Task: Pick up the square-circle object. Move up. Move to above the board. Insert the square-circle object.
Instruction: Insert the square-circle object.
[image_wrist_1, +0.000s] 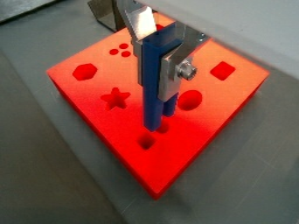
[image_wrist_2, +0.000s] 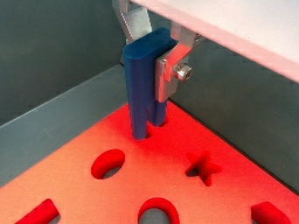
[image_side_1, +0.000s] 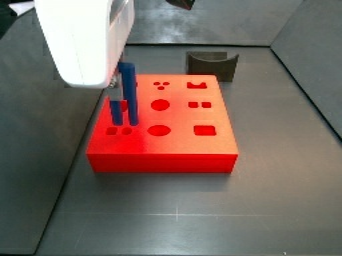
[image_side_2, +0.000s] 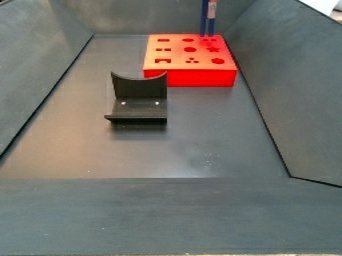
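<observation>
The red board (image_wrist_1: 117, 122) with darker shape cutouts lies flat on the grey floor; it shows in both side views (image_side_1: 174, 140) (image_side_2: 194, 68). My gripper (image_wrist_1: 159, 80) is shut on the dark-blue square-circle object (image_wrist_1: 155, 96) and holds it upright, two joined bars side by side. Its lower end hovers just above the board's top near a corner (image_wrist_2: 142, 131), close to small holes (image_wrist_1: 149, 138). The tips are not inside a hole. In a side view the peg (image_side_1: 127, 98) is at the board's left edge under the white gripper body (image_side_1: 80, 40). The silver fingers (image_wrist_2: 174, 68) clamp its upper half.
The dark fixture (image_side_2: 136, 100) stands on the floor apart from the board, also seen behind it (image_side_1: 211, 64). Grey walls (image_side_2: 40, 90) enclose the floor; a wall runs close along the board's edges near the peg (image_wrist_2: 59, 79).
</observation>
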